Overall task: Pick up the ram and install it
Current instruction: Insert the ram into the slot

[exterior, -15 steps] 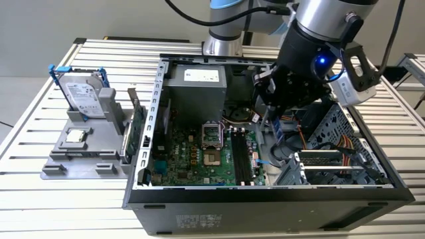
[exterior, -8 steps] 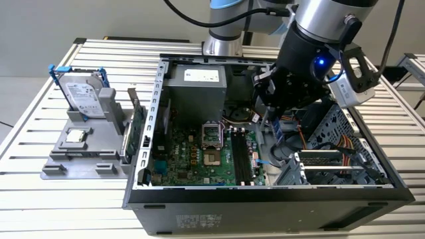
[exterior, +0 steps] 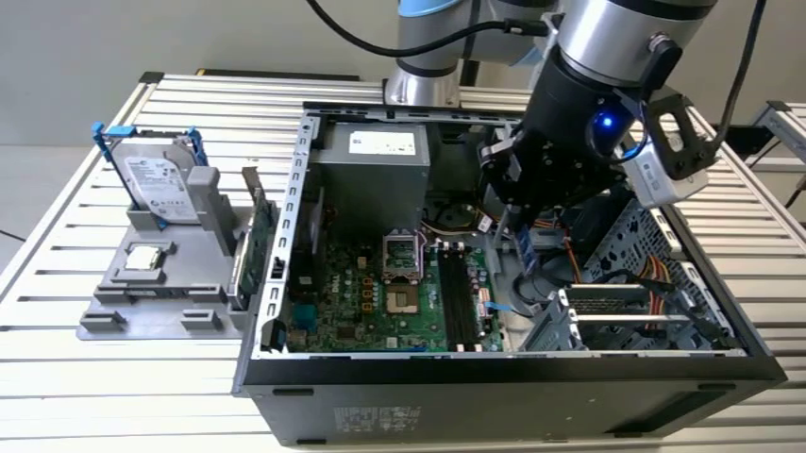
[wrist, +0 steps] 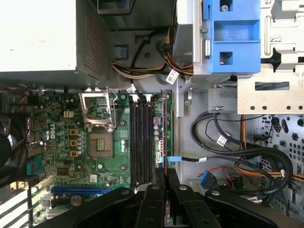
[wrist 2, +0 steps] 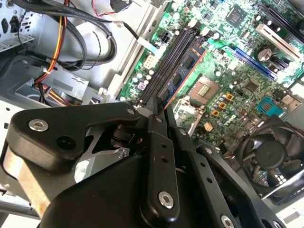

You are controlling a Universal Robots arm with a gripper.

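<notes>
My gripper (exterior: 516, 226) hangs inside the open computer case (exterior: 504, 363), over the right part of the motherboard (exterior: 365, 302) in the exterior view. It is shut on the ram (wrist 2: 186, 65), a thin dark blue stick that runs out from between the fingertips in both wrist views. In the first wrist view the ram (wrist: 166, 128) shows edge-on, just beside the black memory slots (wrist: 137, 137) and parallel to them. The second wrist view shows the gripper (wrist 2: 160, 105) holding the stick above the slots (wrist 2: 171, 52). I cannot tell whether the ram touches a slot.
A grey holder (exterior: 164, 283) outside the case at the exterior view's left carries a silver hard drive (exterior: 161, 189) and an upright green card (exterior: 259, 250). Inside are the processor socket (wrist: 97, 128), a power supply (exterior: 372, 156), loose cables (wrist: 228, 152), a fan (wrist 2: 270, 152) and a blue drive bracket (wrist: 232, 33).
</notes>
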